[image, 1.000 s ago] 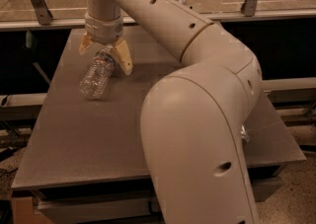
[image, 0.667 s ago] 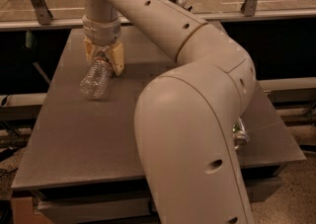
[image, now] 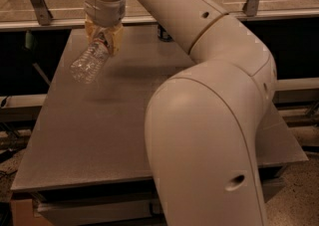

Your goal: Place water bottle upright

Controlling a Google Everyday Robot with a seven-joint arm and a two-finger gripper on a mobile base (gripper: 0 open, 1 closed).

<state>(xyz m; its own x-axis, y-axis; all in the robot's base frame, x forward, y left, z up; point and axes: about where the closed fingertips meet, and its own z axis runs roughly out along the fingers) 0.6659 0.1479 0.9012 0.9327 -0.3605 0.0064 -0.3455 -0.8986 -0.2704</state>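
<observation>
The water bottle [image: 89,63] is a clear ribbed plastic bottle, held tilted in the air over the left part of the grey table [image: 109,135]. Its base points down and to the left and its neck is up inside my gripper. My gripper [image: 103,38], with yellow fingers [image: 115,36], is shut on the bottle's neck end, above the table's far left area. The cap is hidden by the fingers. The bottle's shadow falls on the table below it.
A dark can [image: 164,34] stands at the far edge of the table, partly hidden behind my arm [image: 209,120]. My arm's big elbow covers the right half of the table. A rail with metal posts [image: 36,1] runs behind the table.
My gripper closed on the lying bottle's neck and lifted it off the table. The bottle now hangs tilted in the air.
</observation>
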